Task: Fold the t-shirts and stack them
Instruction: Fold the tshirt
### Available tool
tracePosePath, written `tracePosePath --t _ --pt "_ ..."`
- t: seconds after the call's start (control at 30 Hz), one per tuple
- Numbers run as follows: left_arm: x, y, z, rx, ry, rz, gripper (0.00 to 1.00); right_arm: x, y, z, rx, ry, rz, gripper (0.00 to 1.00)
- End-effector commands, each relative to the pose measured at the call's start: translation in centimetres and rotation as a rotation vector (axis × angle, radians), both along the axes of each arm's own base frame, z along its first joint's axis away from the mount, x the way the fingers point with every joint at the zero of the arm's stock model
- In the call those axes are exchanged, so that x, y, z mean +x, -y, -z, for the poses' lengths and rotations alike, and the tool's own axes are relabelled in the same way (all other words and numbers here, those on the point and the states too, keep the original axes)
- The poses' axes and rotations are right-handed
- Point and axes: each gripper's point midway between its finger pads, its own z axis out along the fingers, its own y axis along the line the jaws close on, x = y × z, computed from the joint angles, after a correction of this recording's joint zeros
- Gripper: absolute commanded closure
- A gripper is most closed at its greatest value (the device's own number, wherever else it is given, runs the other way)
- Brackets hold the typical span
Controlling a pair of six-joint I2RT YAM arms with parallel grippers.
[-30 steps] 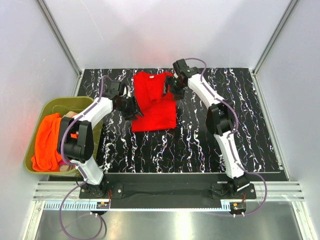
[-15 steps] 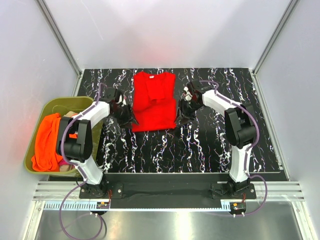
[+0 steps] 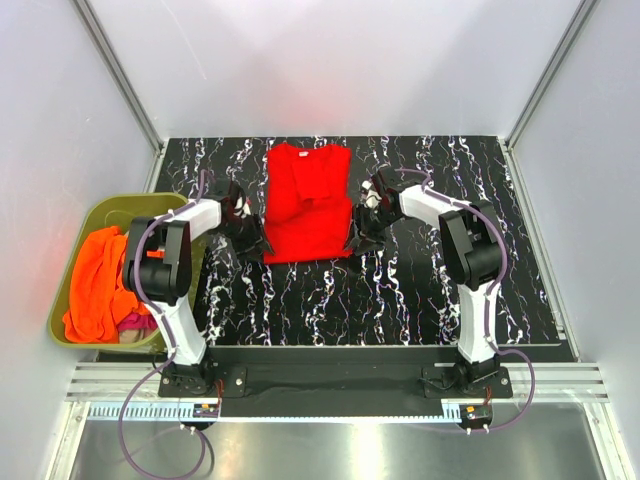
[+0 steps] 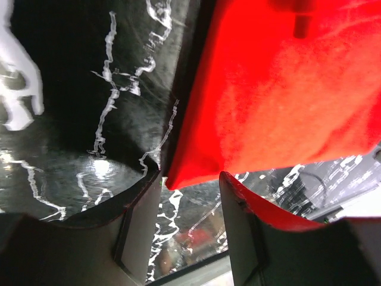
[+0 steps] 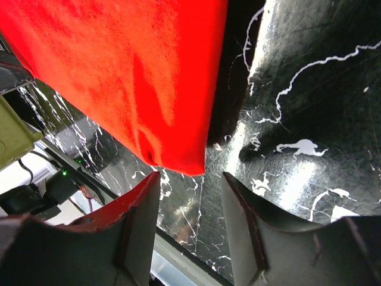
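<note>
The left gripper [image 4: 190,179] and right gripper [image 5: 190,176] stand open, one at each near corner of the bright red cloth t-shirt [image 3: 305,205]. It lies narrowed, sleeves in, toward the far edge of the black marbled table [image 3: 400,290]. A final fold looks due, and the orange cloth t-shirt [image 3: 95,280] in the olive-green plastic tub [image 3: 110,203], off the left edge, is not yet folded.

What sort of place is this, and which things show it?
Likely a robot lab cell: left arm and right arm bolted at a black marbled table, white panel walls, red t-shirt laid out.

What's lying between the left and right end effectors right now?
The near edge of the red t-shirt fills the gap between the left end effector and the right end effector. It shows best in the top view.
</note>
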Motion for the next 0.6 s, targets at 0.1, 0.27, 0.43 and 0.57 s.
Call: tracePosePath --t 0.1,0.27,0.43,0.57 --pt "0.5 0.2 0.2 -0.012 0.009 0.023 0.50 0.5 -1.0 0.1 0.052 0.020 -0.045 0.47" --pt "0.3 0.2 0.6 -0.008 -0.001 0.024 0.59 0.6 -0.9 0.6 0.039 0.016 -0.043 0.53" --pt "0.2 0.0 1.0 -0.003 -0.016 0.021 0.82 0.5 -0.8 0.5 0.038 0.015 -0.039 0.81" --pt "0.4 -0.7 0.9 0.038 -0.005 0.017 1.00 0.6 0.0 0.0 0.017 0.015 -0.010 1.00"
